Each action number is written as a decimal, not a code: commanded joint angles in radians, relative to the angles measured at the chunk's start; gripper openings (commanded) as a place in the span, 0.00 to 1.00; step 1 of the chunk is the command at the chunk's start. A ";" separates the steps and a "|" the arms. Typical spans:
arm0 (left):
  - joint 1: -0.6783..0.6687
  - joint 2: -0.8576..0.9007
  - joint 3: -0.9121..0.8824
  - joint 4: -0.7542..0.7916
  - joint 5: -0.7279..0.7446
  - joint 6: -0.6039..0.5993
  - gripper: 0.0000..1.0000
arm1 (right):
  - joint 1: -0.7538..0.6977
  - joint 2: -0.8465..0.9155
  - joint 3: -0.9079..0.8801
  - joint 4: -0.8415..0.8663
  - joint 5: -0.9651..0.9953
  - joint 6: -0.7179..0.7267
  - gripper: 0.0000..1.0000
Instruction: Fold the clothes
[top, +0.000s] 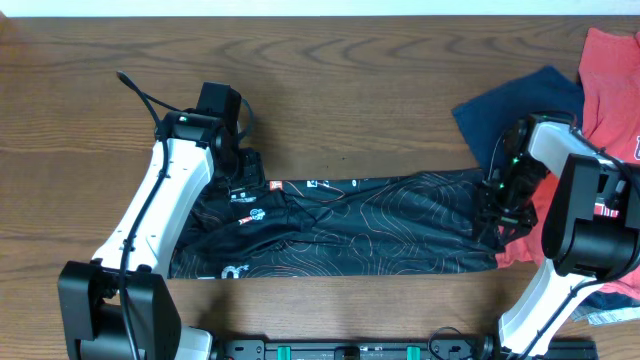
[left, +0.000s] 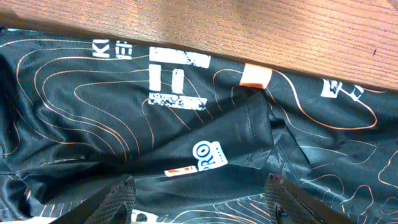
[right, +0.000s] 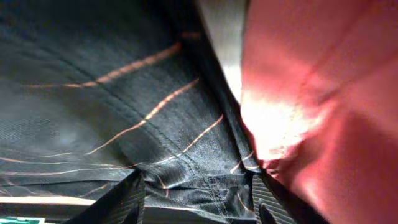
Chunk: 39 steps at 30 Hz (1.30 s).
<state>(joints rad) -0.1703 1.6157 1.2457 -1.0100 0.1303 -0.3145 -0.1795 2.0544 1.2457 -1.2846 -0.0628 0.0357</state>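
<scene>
Thin black contour-patterned sports jersey (top: 370, 225) lies as a long band across frame centre. Left gripper (left: 200, 186) gapes over its left end, holding nothing; right gripper (right: 196, 186), also wide, straddles the right hem beside red tee (right: 323, 93). Pinch black only, lift evenly.

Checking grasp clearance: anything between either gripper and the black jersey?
Nothing visible. The left gripper is directly over the jersey. The right gripper is at its end, where the red tee lies alongside.
</scene>
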 joint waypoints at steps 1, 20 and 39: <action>0.003 -0.002 0.017 -0.003 -0.011 0.003 0.69 | -0.009 -0.037 0.053 0.013 -0.081 -0.063 0.55; 0.003 -0.002 0.017 -0.026 -0.011 0.003 0.73 | -0.007 -0.097 0.048 0.096 -0.173 -0.190 0.67; 0.003 -0.002 0.017 -0.052 -0.011 0.002 0.73 | -0.006 -0.097 -0.051 0.200 0.016 -0.077 0.71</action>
<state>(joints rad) -0.1703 1.6157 1.2457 -1.0527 0.1276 -0.3145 -0.1799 1.9556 1.2137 -1.0882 -0.1596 -0.0879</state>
